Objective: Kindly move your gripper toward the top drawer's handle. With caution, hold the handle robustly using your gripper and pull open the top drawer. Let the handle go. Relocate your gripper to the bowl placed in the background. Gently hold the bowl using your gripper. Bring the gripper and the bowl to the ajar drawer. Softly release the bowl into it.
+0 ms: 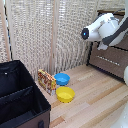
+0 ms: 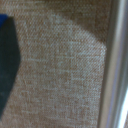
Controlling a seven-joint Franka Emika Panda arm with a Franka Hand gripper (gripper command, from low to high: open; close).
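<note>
Nearest the camera, at the floor's front corner on the exterior view's left, stands a black fabric bin. Behind it sit a yellow bowl, then a printed box and the blue bowl, close together on the wooden floor near the woven screen. Farthest back, on the exterior view's right, is the dark dresser, its top drawer partly hidden by the white arm; a pale bar on a lower drawer shows, but the top handle is not visible. The gripper hangs in front of that drawer; its fingers are apart; whether they are moving, I cannot tell. The wrist view shows only blurred weave, a pale upright strip and a dark blue-black shape at the left edge. The step in hand seems to be reaching the handle: approach squarely, fingers spread above and below the bar, then close firmly. The box's print is too blurred to read.
</note>
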